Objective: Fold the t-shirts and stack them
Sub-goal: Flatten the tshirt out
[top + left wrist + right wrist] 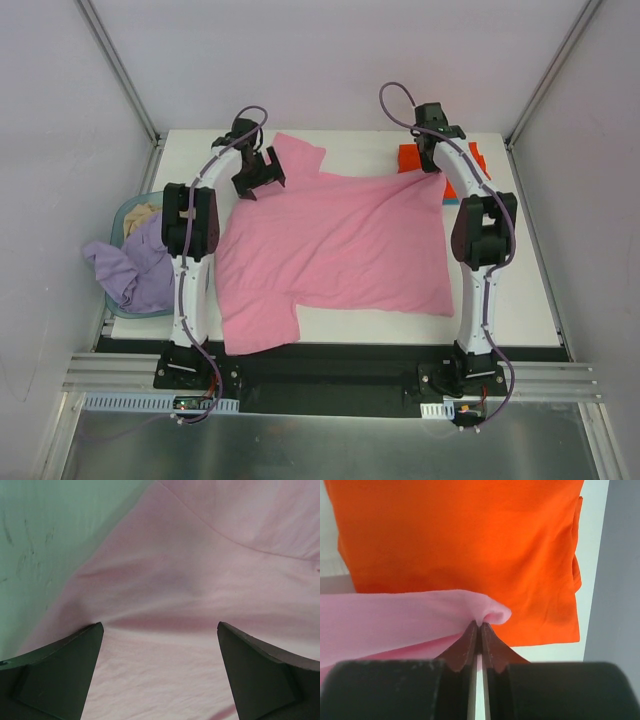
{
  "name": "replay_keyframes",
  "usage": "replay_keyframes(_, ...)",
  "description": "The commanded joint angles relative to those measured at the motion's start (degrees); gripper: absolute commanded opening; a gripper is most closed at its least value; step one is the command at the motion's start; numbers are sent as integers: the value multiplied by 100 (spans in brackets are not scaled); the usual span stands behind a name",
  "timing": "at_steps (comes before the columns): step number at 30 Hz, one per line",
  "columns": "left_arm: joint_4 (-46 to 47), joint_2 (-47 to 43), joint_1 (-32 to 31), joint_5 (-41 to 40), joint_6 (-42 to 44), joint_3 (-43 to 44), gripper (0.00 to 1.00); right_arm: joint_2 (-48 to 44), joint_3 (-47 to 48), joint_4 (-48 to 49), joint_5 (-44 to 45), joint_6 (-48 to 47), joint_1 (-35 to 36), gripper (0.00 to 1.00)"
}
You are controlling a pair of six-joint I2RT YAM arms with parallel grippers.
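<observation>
The pink t-shirt (340,250) lies spread and wrinkled across the middle of the tabletop (520,300), with one sleeve at the far left and another flap of cloth at the near left. A folded orange-red t-shirt (460,540) sits at the far right, just beyond the pink one's corner. A lavender t-shirt (125,265) hangs over the rim of the basket (133,204) off the left edge.

I read this step as taking hold of the far edge to start the fold. To do it well, I'd bring the left side down onto the far-left edge and pinch both layers. Then I'd carry the two ends together with the edge taut, so the fold lands straight. I'd also lift the far-right corner clear of the orange-red shirt, or the finished fold may get dragged out of shape.

The right fingers (465,650) are pressed together on a small pucker of pink cloth at the far-right corner, and nothing else is caught in them. The left fingers (55,675) are spread as wide as they go, holding nothing, poised over pink cloth near its far-left edge. I cannot tell whether their tips touch the cloth.
</observation>
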Motion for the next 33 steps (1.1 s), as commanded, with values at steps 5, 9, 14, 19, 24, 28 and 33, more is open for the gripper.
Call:
replay_keyframes(5,-256,336,25,181,-164,876,99,201,820,358,160,-346,-105,15)
replay_keyframes(9,-265,-147,16,260,-86,596,99,9,777,455,178,-285,-114,68)
replay_keyframes(14,-265,-1270,-45,146,64,68,99,-975,-4,455,-400,433,-97,97)
replay_keyframes(19,-265,-2519,-265,-116,117,-959,99,-2413,-1261,517,-807,1261,-114,97)
replay_keyframes(24,-283,-4127,-896,-653,-67,-2751,99,-4171,-3000,1052,-1219,2114,-263,97)
replay_keyframes(28,-406,-5479,-1362,-724,-445,-4149,99,-5132,-4318,1150,-1720,2738,-448,97)
replay_keyframes(33,-1196,-6668,-1732,-733,-1331,-5661,99,-5950,-5156,1115,-2177,2756,-475,97)
